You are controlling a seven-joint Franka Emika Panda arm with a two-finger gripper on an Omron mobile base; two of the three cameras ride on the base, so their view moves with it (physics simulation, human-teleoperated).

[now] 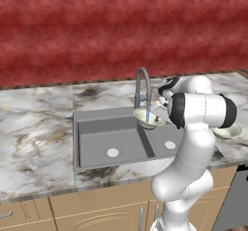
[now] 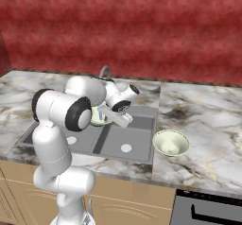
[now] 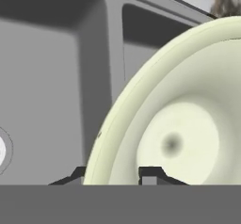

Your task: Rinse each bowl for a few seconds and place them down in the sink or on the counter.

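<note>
One pale cream-green bowl hangs tilted over the sink, just under the curved grey faucet, where a thin blue stream of water runs into it. My gripper is shut on this bowl's rim, one fingertip inside it and the other outside. The bowl's hollow faces the hand camera. From the right base view the held bowl is partly hidden by my arm. A second bowl sits upright on the counter right of the sink, also visible behind my elbow.
The sink has two grey basins, each with a round white drain. Marbled counter stretches to both sides, with a red wall behind. Tan cabinets are below, and a dark appliance front stands at the lower right.
</note>
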